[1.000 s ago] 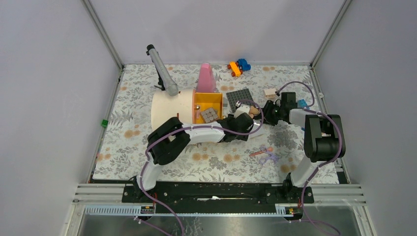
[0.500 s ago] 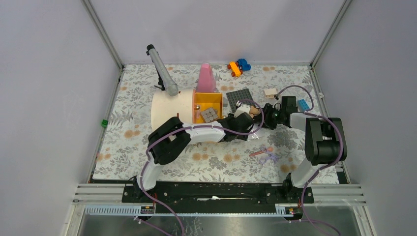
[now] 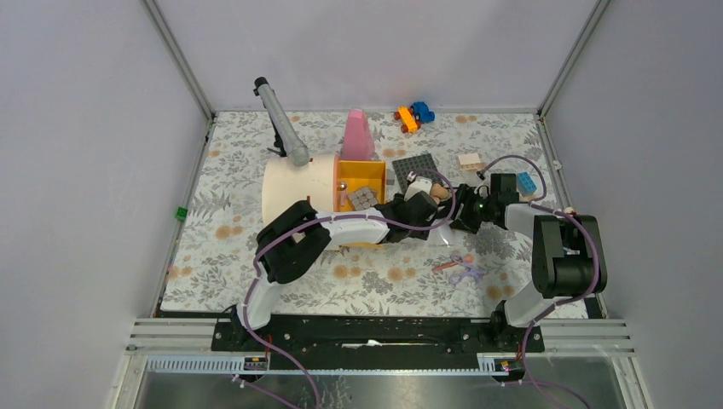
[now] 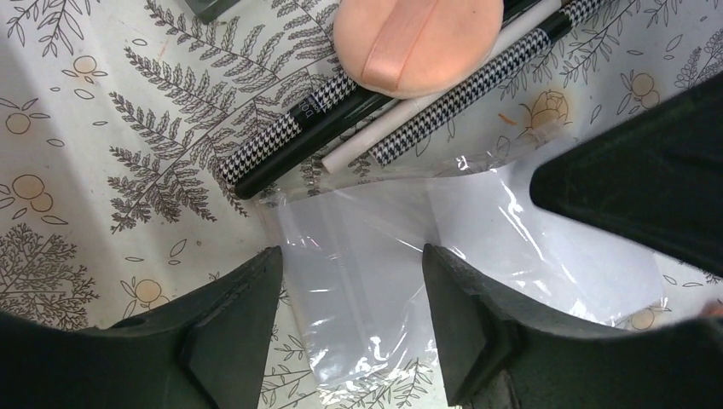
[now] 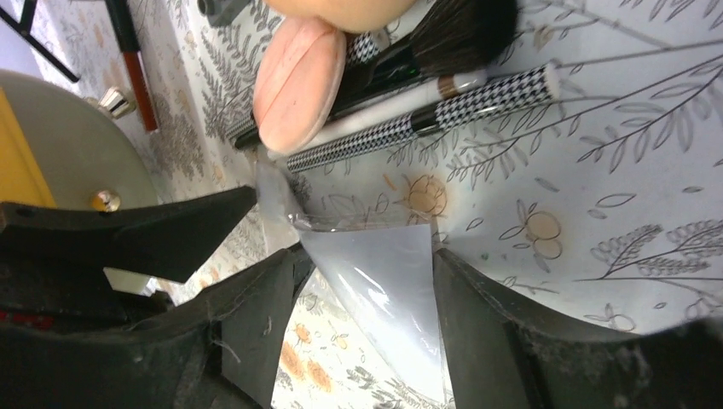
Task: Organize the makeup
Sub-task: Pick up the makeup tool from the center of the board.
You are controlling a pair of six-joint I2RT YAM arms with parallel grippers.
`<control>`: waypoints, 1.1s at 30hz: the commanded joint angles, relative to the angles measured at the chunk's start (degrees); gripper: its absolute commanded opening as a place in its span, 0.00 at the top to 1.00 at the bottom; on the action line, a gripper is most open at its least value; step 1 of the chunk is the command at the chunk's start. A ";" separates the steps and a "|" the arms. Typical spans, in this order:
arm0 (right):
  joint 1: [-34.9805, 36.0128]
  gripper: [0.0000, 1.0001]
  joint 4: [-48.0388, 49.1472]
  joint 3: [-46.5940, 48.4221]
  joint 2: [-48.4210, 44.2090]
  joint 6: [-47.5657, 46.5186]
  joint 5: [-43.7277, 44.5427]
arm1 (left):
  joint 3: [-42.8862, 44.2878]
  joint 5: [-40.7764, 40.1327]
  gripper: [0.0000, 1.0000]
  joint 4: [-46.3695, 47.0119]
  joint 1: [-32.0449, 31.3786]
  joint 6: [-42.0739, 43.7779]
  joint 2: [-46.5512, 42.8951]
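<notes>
- Nearest you, on the near side of the clear bag [image 4: 384, 281], a few thin pink and lilac pieces [image 3: 459, 268] lie loose on the floral cloth, too small to name.
- At the bag, your right gripper [image 5: 365, 256] has shifted a little toward the near side over the last second and spread its jaws wider. They stand apart on either side of the bag's raised edge, gripping nothing.
- Your left gripper [image 4: 348, 264] has not budged. Its jaws are apart, one at the left edge and the other over the middle of the bag, which looks flat and unfilled.
- With both arms meeting here, you seem to be readying the bag for filling. No makeup is packed in it yet.
- Just beyond the bag, the round peach puff [image 4: 413, 38] rests on top of the houndstooth-handled brushes [image 4: 298, 136], whose ends reach the bag's far edge.
- Farther back and left of the bag, the yellow box [image 3: 341, 183] holds a small grey square item [image 3: 364, 198]. A cream cylinder [image 3: 294, 192] stands against the box's far side from the bag.
- Beyond the bag sit the dark grey plate [image 3: 415, 168], the pink cone bottle [image 3: 358, 136] and the toy bricks [image 3: 413, 115].
</notes>
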 commanded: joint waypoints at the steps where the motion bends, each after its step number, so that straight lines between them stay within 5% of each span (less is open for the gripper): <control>1: 0.69 0.31 0.02 -2.94 -1.14 3.14 -6.12 | -1.47 3.48 0.37 2.16 0.43 -0.32 2.37; 24: 0.69 0.29 15.77 -15.61 -10.87 21.64 -1.83 | -1.29 4.34 0.38 2.15 0.42 -0.40 2.97; 33: 0.69 0.64 16.34 -16.02 -12.10 19.48 -0.56 | -1.40 4.42 0.38 1.91 0.42 -0.32 1.73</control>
